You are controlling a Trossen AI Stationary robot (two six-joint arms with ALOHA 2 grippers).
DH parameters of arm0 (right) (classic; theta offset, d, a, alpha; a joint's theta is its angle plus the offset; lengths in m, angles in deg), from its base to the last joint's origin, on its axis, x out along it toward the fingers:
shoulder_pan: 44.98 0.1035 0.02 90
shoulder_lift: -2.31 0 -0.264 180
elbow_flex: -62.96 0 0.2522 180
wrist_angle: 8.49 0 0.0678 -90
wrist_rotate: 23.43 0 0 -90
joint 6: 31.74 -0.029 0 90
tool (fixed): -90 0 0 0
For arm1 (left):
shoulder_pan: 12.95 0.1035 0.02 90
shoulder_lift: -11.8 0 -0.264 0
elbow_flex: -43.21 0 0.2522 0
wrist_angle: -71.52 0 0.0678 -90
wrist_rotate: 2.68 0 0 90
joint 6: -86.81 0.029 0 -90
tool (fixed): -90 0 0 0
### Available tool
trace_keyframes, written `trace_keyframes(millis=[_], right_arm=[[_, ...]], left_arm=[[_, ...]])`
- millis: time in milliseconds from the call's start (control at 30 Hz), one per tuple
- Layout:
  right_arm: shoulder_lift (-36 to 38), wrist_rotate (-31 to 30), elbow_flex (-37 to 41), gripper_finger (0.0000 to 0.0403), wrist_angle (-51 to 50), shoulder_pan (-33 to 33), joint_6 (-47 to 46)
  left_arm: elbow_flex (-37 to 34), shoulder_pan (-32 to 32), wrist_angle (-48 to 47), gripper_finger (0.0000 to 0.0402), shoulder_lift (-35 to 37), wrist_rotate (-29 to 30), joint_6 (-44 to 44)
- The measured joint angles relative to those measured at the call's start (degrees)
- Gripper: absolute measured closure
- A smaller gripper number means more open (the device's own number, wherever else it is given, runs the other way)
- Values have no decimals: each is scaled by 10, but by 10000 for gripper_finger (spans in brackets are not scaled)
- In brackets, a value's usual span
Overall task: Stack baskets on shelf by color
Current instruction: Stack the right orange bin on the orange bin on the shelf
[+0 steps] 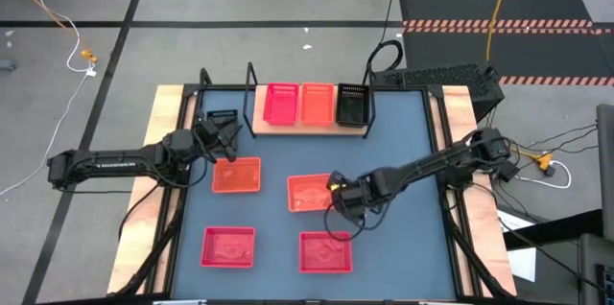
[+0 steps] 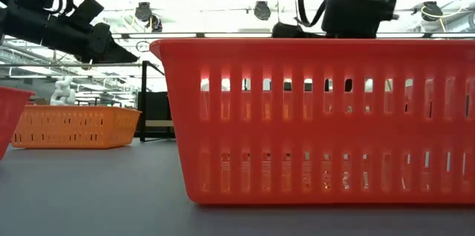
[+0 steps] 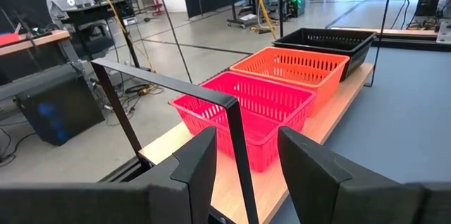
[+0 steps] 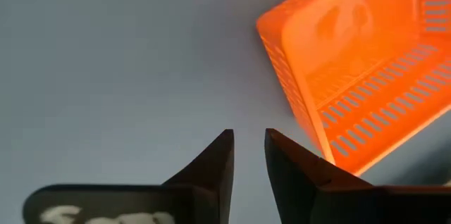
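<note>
Blue-grey tabletop (image 1: 278,219) w/ workshop floor behind. Right gripper (image 4: 248,155), fingers nearly closed w/ nothing between, is hovering just beside the orange basket (image 1: 310,193) lying loose in front of the shelf (image 1: 309,125). Left gripper (image 3: 244,159), fingers apart & empty, is sitting at the shelf's left end, near its wire frame. On the shelf: pinkish-red basket (image 1: 280,104), orange one (image 1: 317,104), black one (image 1: 352,105) side by side. Step looks like pickup approach; next, prob. open, straddle the basket's wall, grip, carry onto the shelf's orange one.
</note>
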Motion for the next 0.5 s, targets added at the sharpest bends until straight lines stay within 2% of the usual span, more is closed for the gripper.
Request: trace_keyframes(millis=[167, 500], right_arm=[[3, -37, 0, 330, 7, 3, 34], [4, -32, 0, 330, 102, -16, 133]], left_arm=[[0, 0, 0, 250, 0, 0, 0], [0, 0, -2, 250, 0, 0, 0]])
